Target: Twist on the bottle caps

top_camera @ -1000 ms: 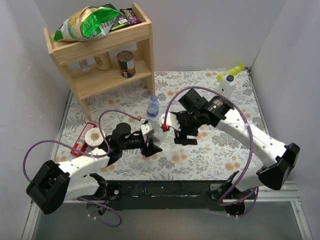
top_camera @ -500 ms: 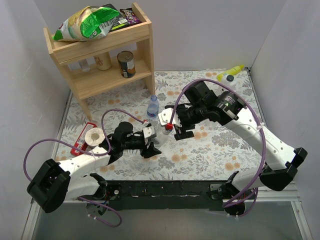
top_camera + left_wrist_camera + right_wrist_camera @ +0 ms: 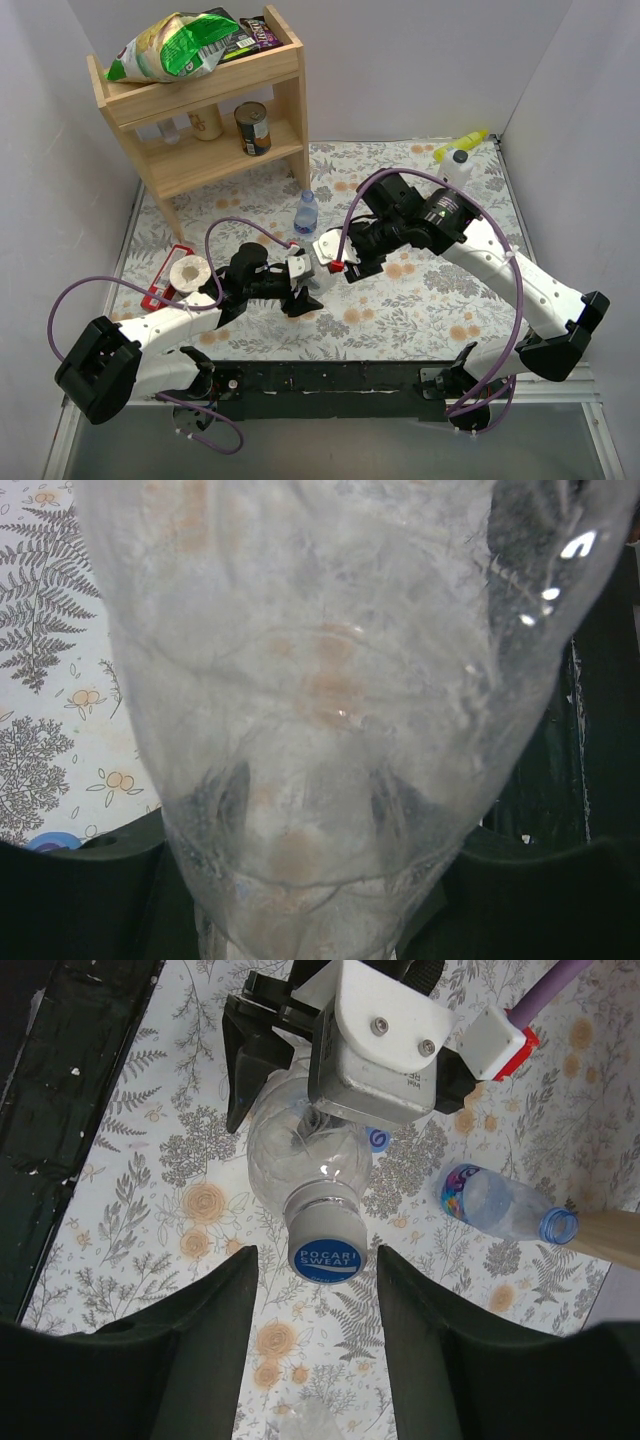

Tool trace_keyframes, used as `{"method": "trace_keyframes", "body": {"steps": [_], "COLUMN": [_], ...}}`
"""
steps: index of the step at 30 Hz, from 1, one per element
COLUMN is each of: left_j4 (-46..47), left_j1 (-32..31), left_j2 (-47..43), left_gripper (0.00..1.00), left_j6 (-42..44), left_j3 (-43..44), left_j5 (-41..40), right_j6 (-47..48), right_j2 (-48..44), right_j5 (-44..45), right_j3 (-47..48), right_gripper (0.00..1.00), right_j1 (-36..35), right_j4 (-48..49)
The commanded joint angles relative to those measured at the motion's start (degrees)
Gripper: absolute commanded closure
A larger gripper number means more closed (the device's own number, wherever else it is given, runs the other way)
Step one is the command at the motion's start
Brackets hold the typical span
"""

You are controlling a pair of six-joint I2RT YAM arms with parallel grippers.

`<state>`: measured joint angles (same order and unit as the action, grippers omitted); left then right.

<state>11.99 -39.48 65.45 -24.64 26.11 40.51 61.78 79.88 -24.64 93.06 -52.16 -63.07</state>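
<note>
1. My left gripper (image 3: 302,290) is clamped around a clear bottle (image 3: 320,730), which fills that wrist's view. Its capped end faces my right wrist. This arm has hardly shifted over the last second.
2. The change is on my right arm. A second ago my right gripper (image 3: 318,1260) hung just off to the side of the held bottle. It has since swung in and now sits right over the neck.
3. That gripper is spread open. The blue cap (image 3: 328,1253) sits on the bottle's neck between my fingers (image 3: 215,1330), and neither finger touches it.
4. I judge the lining-up to be about done. The next step is to close on the cap and twist while my left side holds the bottle firm. I cannot tell how far the cap is already threaded.
5. Beyond my left gripper stands a second bottle (image 3: 490,1202) with a blue label, and its mouth looks uncapped. A loose cap (image 3: 380,1139) lies on the flowered tabletop (image 3: 150,1210) just beside that gripper, so more capping remains.
</note>
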Motion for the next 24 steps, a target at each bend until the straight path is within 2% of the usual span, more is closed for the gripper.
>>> {"method": "trace_keyframes", "body": {"steps": [1,10,18,20,24], "left_j4": [0.32,0.93,0.41,0.66,5.22], "left_j1": [-0.15,-0.15,-0.15,-0.15,-0.15], "left_j2": [0.03,0.11,-0.23,-1.11,-2.87], "left_gripper": [1.00,1.00,1.00,1.00,1.00], "left_j6": [1.09,1.00,3.97,5.91,7.68], "left_j3": [1.84,1.67,1.67,1.67,-0.26], "left_j5": [1.15,1.06,1.33,-0.07,-4.64], "right_j6": [1.68,1.15,0.45,0.54,-1.47], "right_j2": [-0.60,-0.51,0.80,1.95,2.65], "right_j5": [-1.11,-1.72,-2.51,-2.95,-3.57], "right_j3": [-0.07,-0.15,0.28,1.60,1.52], "right_gripper": [0.44,0.51,0.62,0.65,0.65], "right_j1": [-0.31,-0.75,-1.45,-1.45,-1.36], "right_j4": [0.84,1.63,0.93,-1.08,-1.45]}}
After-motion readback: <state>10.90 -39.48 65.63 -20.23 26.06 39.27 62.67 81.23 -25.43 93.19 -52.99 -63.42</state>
